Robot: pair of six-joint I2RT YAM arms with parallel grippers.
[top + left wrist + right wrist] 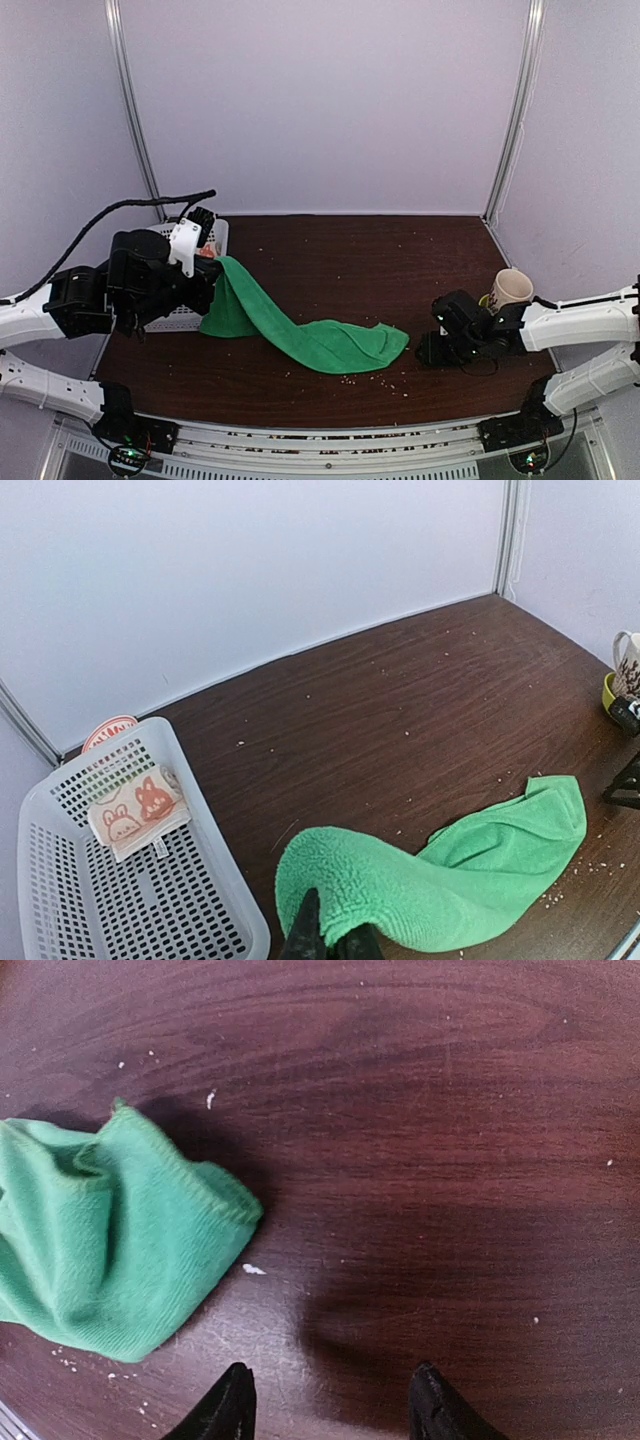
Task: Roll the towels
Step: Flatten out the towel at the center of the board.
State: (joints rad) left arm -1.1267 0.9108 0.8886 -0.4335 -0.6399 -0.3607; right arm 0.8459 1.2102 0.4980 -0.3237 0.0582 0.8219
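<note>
Left wrist view, far left: one white perforated plastic basket (150, 900) stands on the dark brown wooden table (400, 710). One small pinkish-beige cloth towel printed with orange cartoon figures (135, 810) lies folded flat in it, untouched.

Just right of the basket, the left gripper (328, 932) is clenched on one end of the large plain bright green terry towel (450, 880). That end is lifted off the table. The remainder trails rightward and lies on the wood in a crumpled band, with its far end near the right arm.

Further right, the right gripper (335, 1405) hangs low over bare table with its fingers spread and nothing between them. It is beside the green towel's free end and not touching it.

At the far right stands one cream ceramic mug (512, 288). It is apart from the cloth.

Handling assessment: both towels appear light, soft and limp. Neither will hold a shape unaided, and the green pile is likely to drag on the wood and bunch up. It should be spread flat before rolling. The hemmed corners are the soundest places to pinch, one corner per gripper. The small towel can probably be taken by a single edge.

Count: two towels, one basket, one mug. Scattered pale crumbs lie on the table, uncounted.
</note>
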